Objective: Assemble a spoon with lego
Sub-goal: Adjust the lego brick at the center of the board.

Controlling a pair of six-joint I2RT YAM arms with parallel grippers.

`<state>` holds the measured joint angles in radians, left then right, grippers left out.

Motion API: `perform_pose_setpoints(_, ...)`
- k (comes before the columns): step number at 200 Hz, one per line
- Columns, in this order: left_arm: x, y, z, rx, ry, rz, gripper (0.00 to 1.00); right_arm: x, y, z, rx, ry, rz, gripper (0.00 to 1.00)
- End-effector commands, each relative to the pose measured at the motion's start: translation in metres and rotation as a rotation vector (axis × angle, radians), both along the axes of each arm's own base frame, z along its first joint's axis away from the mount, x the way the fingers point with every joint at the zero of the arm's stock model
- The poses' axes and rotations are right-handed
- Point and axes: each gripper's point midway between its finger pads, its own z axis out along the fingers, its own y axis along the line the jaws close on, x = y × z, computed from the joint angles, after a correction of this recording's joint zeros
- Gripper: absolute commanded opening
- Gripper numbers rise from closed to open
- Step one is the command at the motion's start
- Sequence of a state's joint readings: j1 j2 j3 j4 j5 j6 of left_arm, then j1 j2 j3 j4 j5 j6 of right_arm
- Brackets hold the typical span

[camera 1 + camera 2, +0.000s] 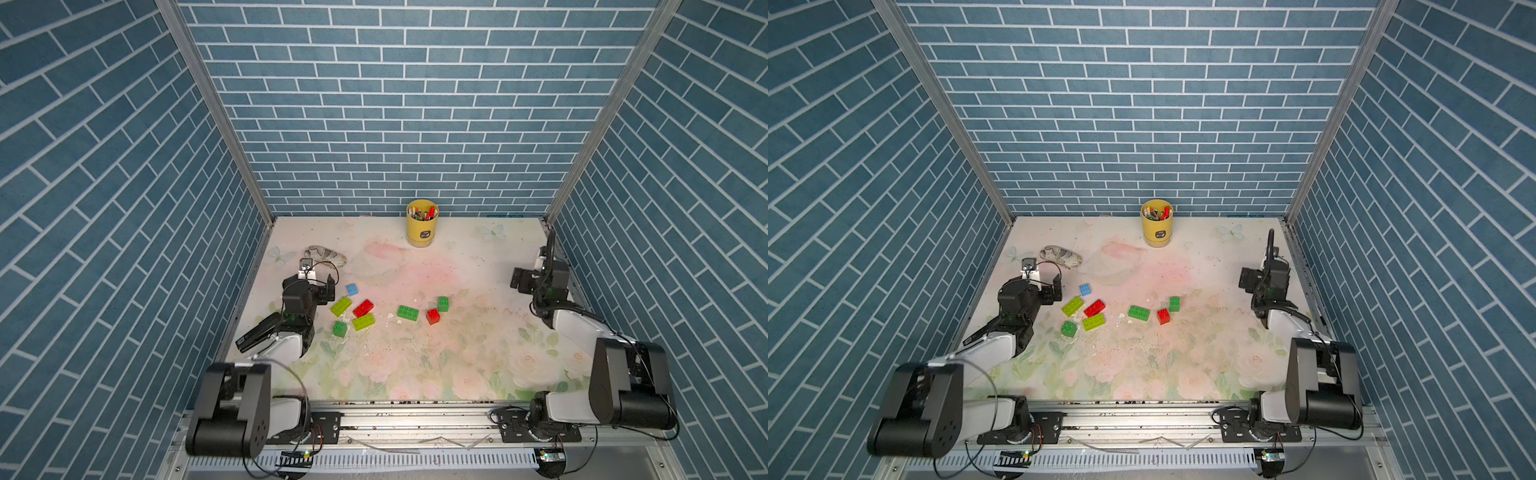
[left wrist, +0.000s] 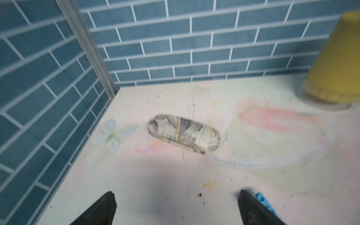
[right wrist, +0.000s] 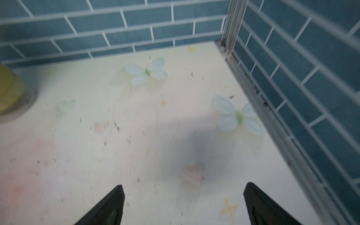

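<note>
The lego lies loose on the floral table in both top views, and no spoon is in view. A light-blue brick [image 1: 352, 289], a lime brick [image 1: 341, 306], a red brick [image 1: 363, 308], another lime brick [image 1: 364, 322] and a dark green square brick [image 1: 340, 328] form a left cluster. A dark green oblong brick [image 1: 407, 312], a red square brick [image 1: 433, 316] and a small dark green brick [image 1: 443, 304] lie mid-table. My left gripper [image 2: 177, 192] is open and empty, with the light-blue brick [image 2: 263, 200] just outside one finger. My right gripper [image 3: 184, 186] is open over bare table at the far right [image 1: 517, 282].
A yellow cup of pens [image 1: 422, 230] stands at the back wall. A patterned oblong case [image 1: 324, 255] lies at the back left, ahead of the left gripper [image 2: 184, 135]. Tiled walls close in the left, right and back sides.
</note>
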<state>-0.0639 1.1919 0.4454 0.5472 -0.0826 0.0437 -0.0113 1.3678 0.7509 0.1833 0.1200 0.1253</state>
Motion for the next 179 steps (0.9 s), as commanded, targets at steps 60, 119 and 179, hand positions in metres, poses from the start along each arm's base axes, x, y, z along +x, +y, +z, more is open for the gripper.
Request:
perform_pose_setpoints(60,-0.047,-0.051,0.043,-0.187,0.227,-0.103,0.99,-0.094,0.123,-0.007,0.083,0.676,0.061,0.94)
perform_pose_setpoints(119,-0.061,-0.087,0.016,-0.233,0.278,-0.198,0.99,-0.097,0.211,-0.030,0.131,0.804,0.217,0.83)
perform_pose_setpoints(179,-0.064,-0.115,0.002,-0.226,0.275,-0.272,0.99,-0.090,0.243,-0.056,0.163,0.854,0.259,0.72)
